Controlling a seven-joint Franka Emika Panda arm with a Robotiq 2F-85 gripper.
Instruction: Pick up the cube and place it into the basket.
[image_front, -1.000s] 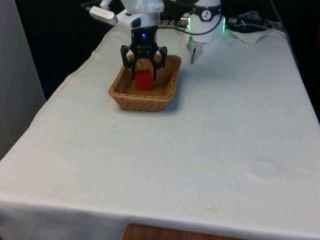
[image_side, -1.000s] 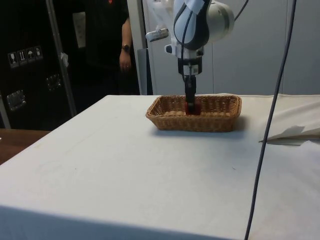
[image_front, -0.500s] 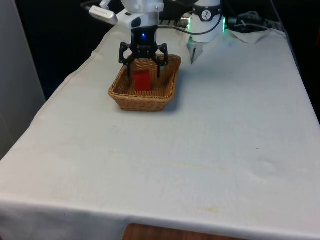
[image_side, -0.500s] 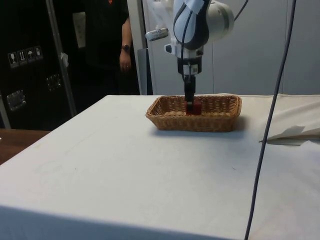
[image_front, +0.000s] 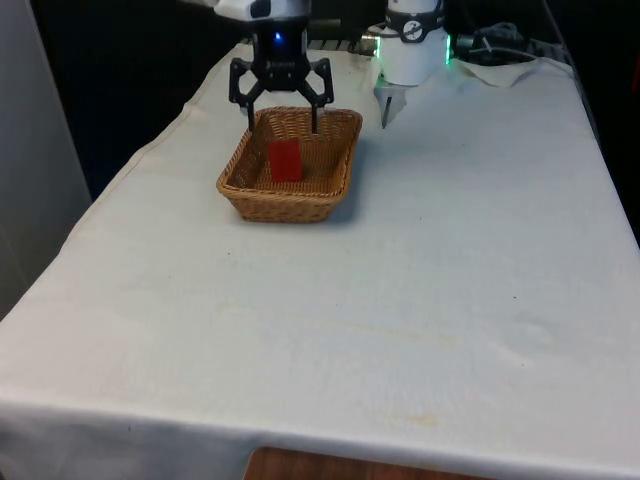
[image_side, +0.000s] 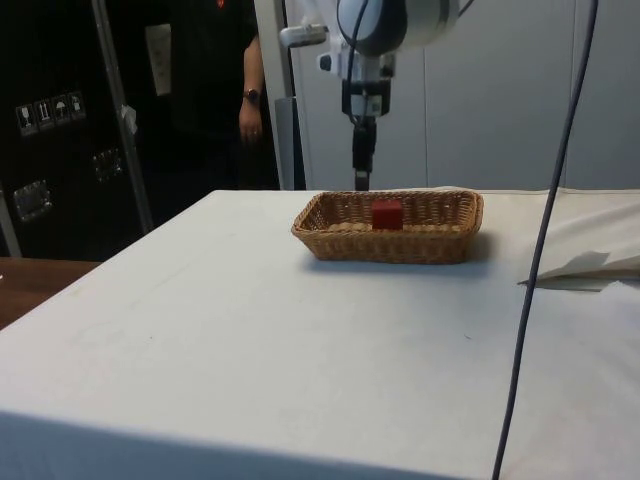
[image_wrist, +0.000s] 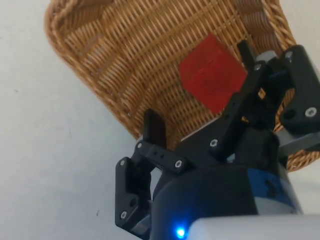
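The red cube (image_front: 285, 160) rests on the floor of the wicker basket (image_front: 240, 187), free of any grip. My gripper (image_front: 283, 126) hangs open above the basket's far end, its fingers spread wide and holding nothing. From the side, the gripper (image_side: 360, 182) has its fingertips just above the basket's rim (image_side: 390, 245), and the cube (image_side: 387, 213) sits apart from them inside. In the wrist view the cube (image_wrist: 212, 80) lies on the weave of the basket (image_wrist: 115, 65) below the gripper (image_wrist: 199, 87), whose black fingers (image_wrist: 154, 127) stand on either side of it.
The basket stands at the table's far end, toward the front view's left. A dark cable (image_side: 540, 250) hangs down in the side view beside a fold of white cloth (image_side: 590, 265). A person (image_side: 235, 90) stands behind the table by the dark cabinets.
My gripper has opened, let go of the red cube inside the basket, and risen straight up above the rim. The cube stays in the basket.
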